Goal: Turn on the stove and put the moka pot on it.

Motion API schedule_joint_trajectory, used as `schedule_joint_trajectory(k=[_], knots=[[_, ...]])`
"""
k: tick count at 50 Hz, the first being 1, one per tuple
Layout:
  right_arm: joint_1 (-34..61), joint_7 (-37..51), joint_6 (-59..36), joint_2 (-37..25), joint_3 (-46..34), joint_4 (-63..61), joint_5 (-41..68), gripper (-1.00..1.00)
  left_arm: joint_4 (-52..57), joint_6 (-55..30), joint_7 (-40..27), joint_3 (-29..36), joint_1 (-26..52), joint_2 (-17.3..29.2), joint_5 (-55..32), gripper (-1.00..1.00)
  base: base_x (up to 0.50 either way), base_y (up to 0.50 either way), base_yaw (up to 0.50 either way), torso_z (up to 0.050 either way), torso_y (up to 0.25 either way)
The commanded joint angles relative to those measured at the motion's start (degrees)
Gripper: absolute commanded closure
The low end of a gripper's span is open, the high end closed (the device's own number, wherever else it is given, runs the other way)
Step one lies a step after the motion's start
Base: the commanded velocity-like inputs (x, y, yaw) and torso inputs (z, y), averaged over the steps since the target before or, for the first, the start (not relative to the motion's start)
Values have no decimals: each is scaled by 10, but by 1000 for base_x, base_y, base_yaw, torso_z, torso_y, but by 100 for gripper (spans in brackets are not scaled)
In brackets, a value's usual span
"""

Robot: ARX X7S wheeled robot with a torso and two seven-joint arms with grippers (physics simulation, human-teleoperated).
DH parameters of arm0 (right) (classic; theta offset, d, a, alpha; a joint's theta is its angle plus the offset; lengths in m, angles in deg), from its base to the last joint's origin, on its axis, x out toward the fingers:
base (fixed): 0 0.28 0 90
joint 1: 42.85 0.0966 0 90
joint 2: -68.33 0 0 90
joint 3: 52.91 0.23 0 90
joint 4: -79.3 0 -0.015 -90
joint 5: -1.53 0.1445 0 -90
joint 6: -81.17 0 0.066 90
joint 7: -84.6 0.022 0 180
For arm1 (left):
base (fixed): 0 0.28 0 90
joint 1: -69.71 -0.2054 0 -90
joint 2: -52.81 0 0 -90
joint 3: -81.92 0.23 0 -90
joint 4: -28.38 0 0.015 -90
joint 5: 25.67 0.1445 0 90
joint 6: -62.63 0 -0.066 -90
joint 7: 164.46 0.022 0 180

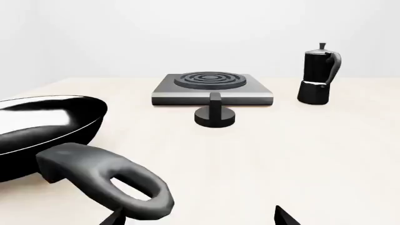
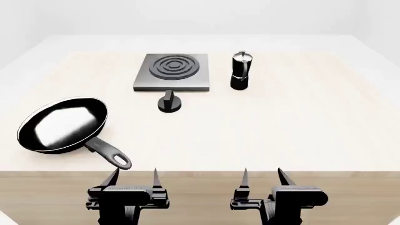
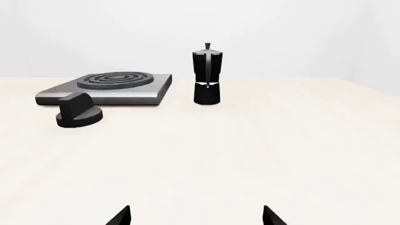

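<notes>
The stove (image 2: 173, 71) is a flat dark-grey plate with raised burner rings, far on the table; it also shows as the stove (image 1: 212, 88) and stove (image 3: 109, 87). Its black round knob (image 2: 169, 103) stands apart, just in front of it, seen too as the knob (image 1: 215, 115) and knob (image 3: 78, 113). The moka pot (image 2: 240, 70) stands upright to the stove's right, on the table, not on the burner; same moka pot (image 1: 319, 75) and moka pot (image 3: 207, 75). My left gripper (image 2: 133, 177) and right gripper (image 2: 262, 177) hang open at the near table edge, both empty.
A black frying pan (image 2: 63, 124) lies at the near left, its handle (image 2: 111, 154) pointing toward my left gripper; in the left wrist view the handle (image 1: 109, 180) lies close by the fingertips. The light wooden table (image 2: 300, 126) ends just ahead of both grippers.
</notes>
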Motion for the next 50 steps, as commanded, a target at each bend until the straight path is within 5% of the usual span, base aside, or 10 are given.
schedule_joint_trajectory(k=[1, 14, 34, 50], knots=[[1, 34, -1, -28, -34, -1, 28, -100, -4, 3, -29, 29, 3, 25, -25, -100, 0, 0, 0, 0, 0], [4, 47, 7, -36, -56, 2, 36, -100, 32, -12, -46, 40, -6, 41, -38, -100, 0, 0, 0, 0, 0], [71, 86, -235, -80, -32, -394, 73, -100, 506, -282, -71, 15, 14, 114, 12, -100, 0, 0, 0, 0, 0], [68, 100, -238, -87, -39, -445, 79, -100, 599, -328, -62, 4, 26, 130, -16, -100, 0, 0, 0, 45, 0]])
